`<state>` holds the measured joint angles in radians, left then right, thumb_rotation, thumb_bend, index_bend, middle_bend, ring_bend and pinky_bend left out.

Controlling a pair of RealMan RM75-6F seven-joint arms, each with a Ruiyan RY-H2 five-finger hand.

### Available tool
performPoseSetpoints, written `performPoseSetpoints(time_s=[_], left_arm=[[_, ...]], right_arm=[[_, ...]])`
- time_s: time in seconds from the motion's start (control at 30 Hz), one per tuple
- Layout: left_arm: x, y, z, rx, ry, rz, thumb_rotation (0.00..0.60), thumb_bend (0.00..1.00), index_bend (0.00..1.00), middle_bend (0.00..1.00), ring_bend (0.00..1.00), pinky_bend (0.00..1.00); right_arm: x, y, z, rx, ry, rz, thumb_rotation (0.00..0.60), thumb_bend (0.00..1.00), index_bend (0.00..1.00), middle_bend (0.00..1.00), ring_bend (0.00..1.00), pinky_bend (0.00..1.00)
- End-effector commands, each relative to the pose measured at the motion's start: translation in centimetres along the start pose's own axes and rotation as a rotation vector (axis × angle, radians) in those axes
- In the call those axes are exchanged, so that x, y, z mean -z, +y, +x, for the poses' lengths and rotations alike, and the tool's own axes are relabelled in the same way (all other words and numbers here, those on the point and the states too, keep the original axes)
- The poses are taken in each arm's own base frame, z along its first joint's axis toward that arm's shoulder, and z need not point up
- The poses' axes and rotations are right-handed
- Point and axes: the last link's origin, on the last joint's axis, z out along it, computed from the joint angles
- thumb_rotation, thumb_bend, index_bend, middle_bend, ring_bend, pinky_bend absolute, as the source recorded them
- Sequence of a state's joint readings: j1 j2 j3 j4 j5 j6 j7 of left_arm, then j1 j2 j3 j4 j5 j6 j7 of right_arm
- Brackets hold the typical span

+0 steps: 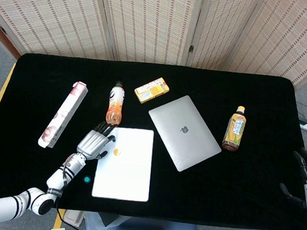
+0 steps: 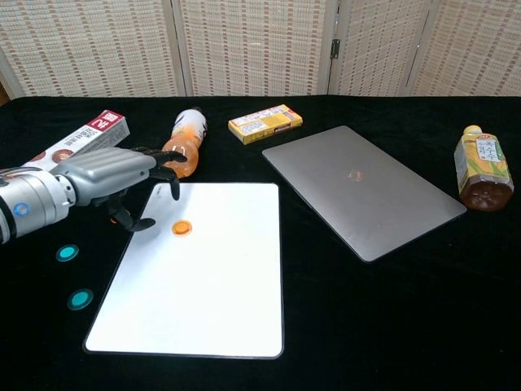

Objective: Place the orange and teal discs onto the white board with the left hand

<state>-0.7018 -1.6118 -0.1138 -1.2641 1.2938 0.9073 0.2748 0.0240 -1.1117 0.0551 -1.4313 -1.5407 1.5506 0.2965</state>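
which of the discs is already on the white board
Only the orange disc, lying flat on the white board near its far left corner. Both teal discs sit on the black cloth.

1. White board (image 2: 203, 277) lies on the desk (image 2: 391, 326) at the near centre-left.
2. One disc (image 2: 181, 229) rests on the board, toward its 11 o'clock corner.
3. Left hand (image 2: 114, 177) sits at the board's 10 o'clock edge, just beside that disc.
4. Two discs (image 2: 67, 252) (image 2: 79, 300) lie on the desk at the board's 9 o'clock, apart from it.
5. Laptop (image 2: 358, 187) lies at the board's 2 o'clock.
6. Lying bottle (image 2: 184, 143) is at the board's 12 o'clock; small box (image 2: 264, 123) at 1 o'clock behind it.
7. Long box (image 2: 77, 140) lies at 10 o'clock.
8. Another lying bottle (image 2: 483, 168) is at the laptop's 3 o'clock.
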Motion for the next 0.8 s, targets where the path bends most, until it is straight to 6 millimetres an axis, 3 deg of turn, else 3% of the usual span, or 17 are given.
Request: performPoseSetpoints(time_s=[0.03, 0.3, 0.8], left_arm=[[0.4, -1.5, -0.2, 0.006, -0.003, 0.047, 0.6, 0.41, 0.41, 0.05, 0.0, 0.0], [1.2, -4.1, -1.8, -0.009, -0.052, 0.12, 0.6, 0.41, 0.43, 0.05, 0.0, 0.0], [0.6, -4.5, -2.7, 0.019, -0.06, 0.137, 0.6, 0.41, 0.44, 0.05, 0.0, 0.0]], right_arm=[[-0.1, -0.1, 0.0, 0.0, -0.001, 0.003, 0.6, 0.32, 0.0, 0.0, 0.0, 0.0], [-0.2, -0.5, 0.0, 0.003, -0.003, 0.014, 0.6, 0.32, 0.0, 0.0, 0.0, 0.0], [0.1, -0.5, 0.1, 0.007, 0.003, 0.005, 0.6, 0.32, 0.0, 0.0, 0.0, 0.0]])
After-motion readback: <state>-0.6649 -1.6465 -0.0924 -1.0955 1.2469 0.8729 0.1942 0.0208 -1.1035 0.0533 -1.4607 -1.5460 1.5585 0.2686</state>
